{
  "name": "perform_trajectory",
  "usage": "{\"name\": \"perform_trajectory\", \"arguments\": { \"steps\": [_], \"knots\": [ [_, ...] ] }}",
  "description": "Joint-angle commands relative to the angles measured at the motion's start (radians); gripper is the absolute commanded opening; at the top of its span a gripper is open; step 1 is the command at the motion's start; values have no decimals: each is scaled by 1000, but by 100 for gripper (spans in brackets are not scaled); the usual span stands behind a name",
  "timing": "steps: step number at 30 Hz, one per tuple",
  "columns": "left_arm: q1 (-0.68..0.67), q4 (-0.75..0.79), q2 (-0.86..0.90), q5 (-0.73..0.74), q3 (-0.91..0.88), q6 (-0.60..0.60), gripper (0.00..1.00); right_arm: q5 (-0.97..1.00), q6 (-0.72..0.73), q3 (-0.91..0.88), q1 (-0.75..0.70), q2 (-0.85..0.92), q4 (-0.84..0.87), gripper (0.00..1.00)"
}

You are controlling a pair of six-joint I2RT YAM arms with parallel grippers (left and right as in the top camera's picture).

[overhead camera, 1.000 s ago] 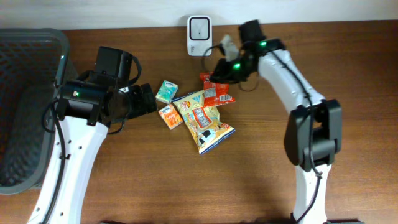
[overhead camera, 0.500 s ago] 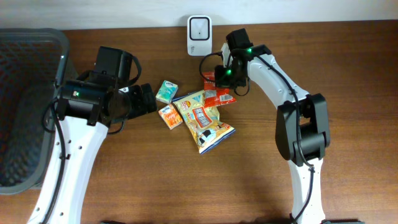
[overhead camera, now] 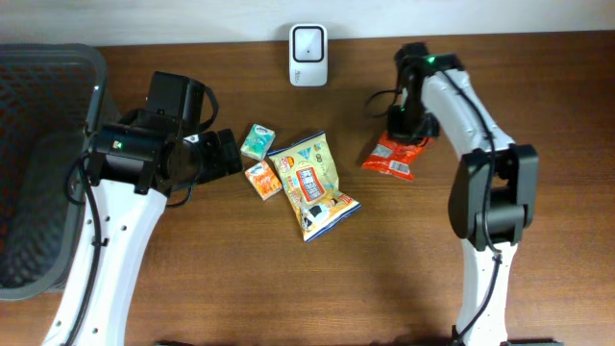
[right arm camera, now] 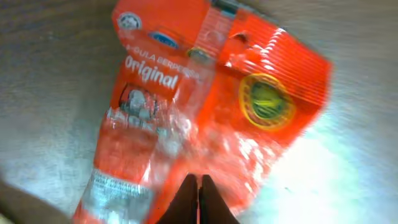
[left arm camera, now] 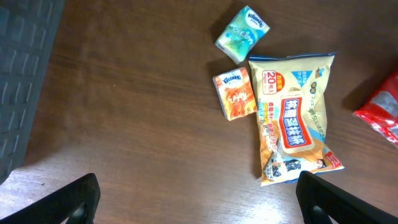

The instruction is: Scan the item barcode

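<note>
Two right fingers (right arm camera: 186, 199) clenched on one edge of the red packet (right arm camera: 205, 106); left fingers (left arm camera: 68, 202) wide apart.

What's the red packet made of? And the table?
The red packet looks like thin shiny plastic film: it crinkles and glares under the light. The table looks like brown wood with streaky grain, maybe just a veneer.

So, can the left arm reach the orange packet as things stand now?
Probably yes. The left gripper is open, and the orange packet lies bare on the table just ahead of it, with nothing on top. Only the yellow bag and the teal packet crowd it.
</note>
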Motion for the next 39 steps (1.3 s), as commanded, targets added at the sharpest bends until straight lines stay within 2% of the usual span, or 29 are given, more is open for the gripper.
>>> {"name": "perform_trajectory", "arguments": {
  "steps": [1,5,9,10,12,13,18,21,25,26,29,32,35,39],
  "knots": [
    [-1,2,3,-3,-1,-13,99,-15,-16,90,13,-63,-105,18],
    [-1,2,3,-3,-1,-13,99,-16,-11,1,13,-62,-135,19],
    [-1,2,3,-3,-1,-13,99,-62,-12,-148,13,-62,-16,18],
    [-1,2,3,-3,-1,-13,99,-69,-12,-196,13,-62,43,17],
    [-1,2,3,-3,-1,-13,99,-68,-12,-251,13,-62,105,4],
    [-1,2,3,-3,-1,-13,99,-68,-12,-273,13,-62,127,4],
    [-1,2,3,-3,-1,-13,99,-56,-12,-223,6,-85,50,4],
    [-1,1,3,-3,-1,-13,99,-46,-13,-111,3,-93,-64,17],
    [-1,2,3,-3,-1,-13,99,-14,-13,40,3,-93,-162,63],
    [-1,2,3,-3,-1,-13,99,-14,-13,46,3,-93,-154,65],
    [-1,2,3,-3,-1,-13,99,-14,-16,40,3,-88,-116,65],
    [-1,2,3,-3,-1,-13,99,-24,-15,5,5,-70,-94,50],
    [-1,1,3,-3,-1,-13,99,-34,-12,-58,5,-61,-40,45],
    [-1,2,3,-3,-1,-13,99,-34,-12,-136,5,-60,31,29]
  ]
}}
